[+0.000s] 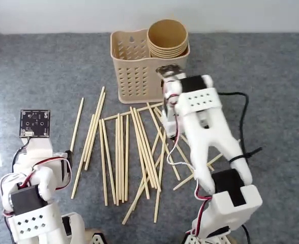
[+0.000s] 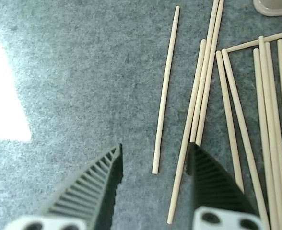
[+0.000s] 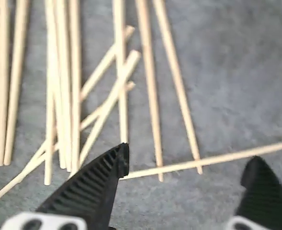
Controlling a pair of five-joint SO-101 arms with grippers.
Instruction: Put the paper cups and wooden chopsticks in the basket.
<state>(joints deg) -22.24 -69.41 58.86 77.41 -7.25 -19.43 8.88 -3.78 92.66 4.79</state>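
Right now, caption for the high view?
Paper cups stacked in the basket; wooden chopsticks scattered on the grey table.

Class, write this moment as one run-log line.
tan paper cups stacked in beige perforated plastic basket | pale wooden chopsticks scattered on grey carpet | left gripper open | right gripper open

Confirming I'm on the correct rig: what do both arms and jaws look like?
Both are white plastic with black servo blocks and red, white and black wiring. The left arm carries a square black circuit board; a black cable runs beside the right arm. Jaws: dark, ribbed, tapered.
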